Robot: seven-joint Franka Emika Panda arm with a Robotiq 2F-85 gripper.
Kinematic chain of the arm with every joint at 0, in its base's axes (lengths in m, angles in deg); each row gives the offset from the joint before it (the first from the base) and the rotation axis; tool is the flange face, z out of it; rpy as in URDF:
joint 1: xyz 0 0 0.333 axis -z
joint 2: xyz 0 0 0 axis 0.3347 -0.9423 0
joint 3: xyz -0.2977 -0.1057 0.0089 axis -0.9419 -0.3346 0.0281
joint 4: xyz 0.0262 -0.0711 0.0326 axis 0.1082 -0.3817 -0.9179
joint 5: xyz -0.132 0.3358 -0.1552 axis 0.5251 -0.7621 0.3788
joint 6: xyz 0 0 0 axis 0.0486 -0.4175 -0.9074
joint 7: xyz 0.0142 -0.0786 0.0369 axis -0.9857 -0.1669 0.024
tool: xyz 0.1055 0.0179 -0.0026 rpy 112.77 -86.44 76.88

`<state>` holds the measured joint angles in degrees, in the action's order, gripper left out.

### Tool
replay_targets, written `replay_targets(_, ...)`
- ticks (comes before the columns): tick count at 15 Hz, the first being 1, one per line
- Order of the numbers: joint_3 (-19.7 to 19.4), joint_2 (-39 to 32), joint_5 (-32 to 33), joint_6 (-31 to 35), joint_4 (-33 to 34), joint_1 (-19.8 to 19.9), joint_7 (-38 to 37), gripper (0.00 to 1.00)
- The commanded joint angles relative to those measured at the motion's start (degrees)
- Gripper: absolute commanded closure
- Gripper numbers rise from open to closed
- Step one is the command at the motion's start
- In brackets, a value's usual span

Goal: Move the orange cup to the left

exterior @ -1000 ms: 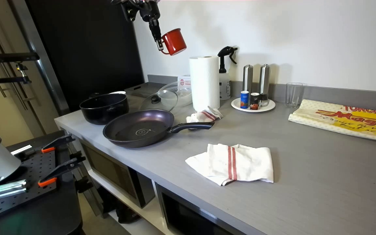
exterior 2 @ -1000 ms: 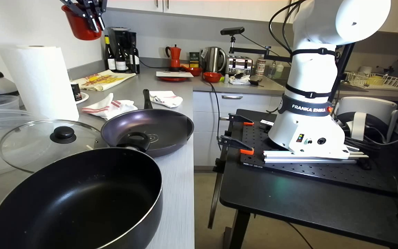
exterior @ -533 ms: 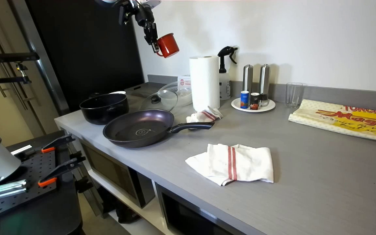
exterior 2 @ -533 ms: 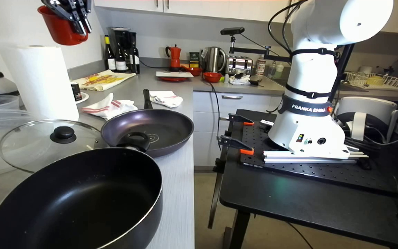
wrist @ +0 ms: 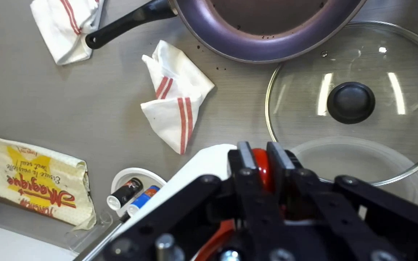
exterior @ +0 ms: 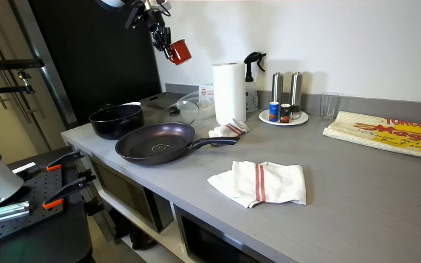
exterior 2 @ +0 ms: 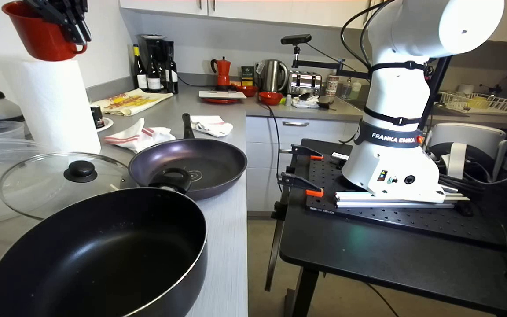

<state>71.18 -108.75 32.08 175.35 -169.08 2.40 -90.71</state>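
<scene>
The tool (wrist: 261, 154) grips the tilted cup (exterior: 181, 52) by its handle (wrist: 262, 168), high above the tabletop (exterior: 345, 182), left of the paper roll (exterior: 228, 93) in an exterior view, presumably so travel clears the lid (wrist: 351, 103).

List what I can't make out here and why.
Cup, wrist view: mostly hidden by the gripper.
Pan, wrist view: cut off by the top edge.
Pot, in an exterior view: cut off by the bottom edge.
Plate, in an exterior view: mostly behind the paper roll.
Bottle labels, in an exterior view: too small to read.
</scene>
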Motion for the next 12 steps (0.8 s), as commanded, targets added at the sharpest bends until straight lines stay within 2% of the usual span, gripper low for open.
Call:
replay_targets(1, 1.2, -1.7, 1.8, -1.7, 3.3, -1.6, 5.0, 0.96)
replay_targets(12, 3.6, -6.8, 3.1, -2.7, 7.7, -5.8, 17.5, 0.96)
